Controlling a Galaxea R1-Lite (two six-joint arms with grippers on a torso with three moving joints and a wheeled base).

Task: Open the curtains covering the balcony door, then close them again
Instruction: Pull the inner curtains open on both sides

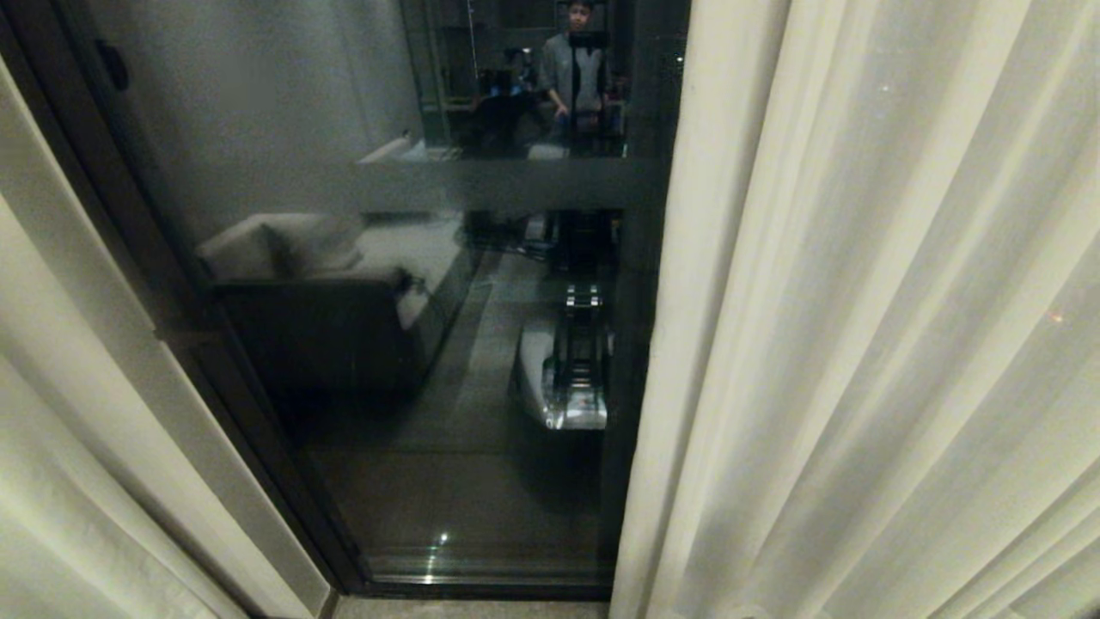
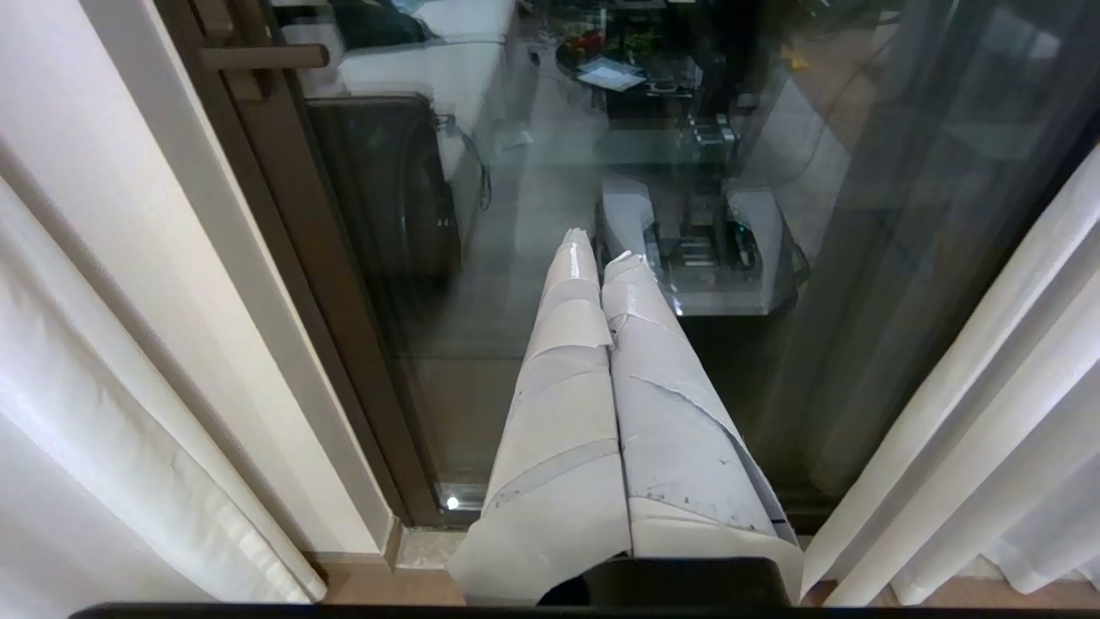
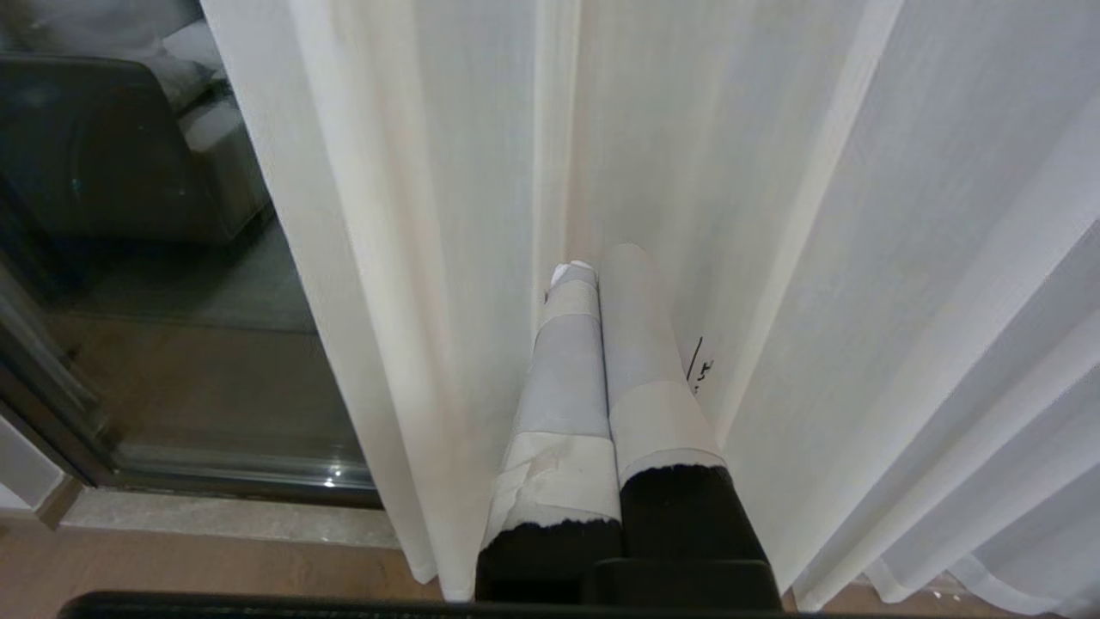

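Now curtains (image 1: 859, 344) parted (glass bare), both end effectors closed, empty.

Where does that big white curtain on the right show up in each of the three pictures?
Head view: the right curtain fills the right side.
Left wrist view: only its edge, along the right border.
Right wrist view: it fills most of the picture.
Shared landmark: the balcony door's glass.

Two curtains (image 1: 876, 327), one balcony door (image 1: 412, 361), one reflected person (image 1: 574, 69)
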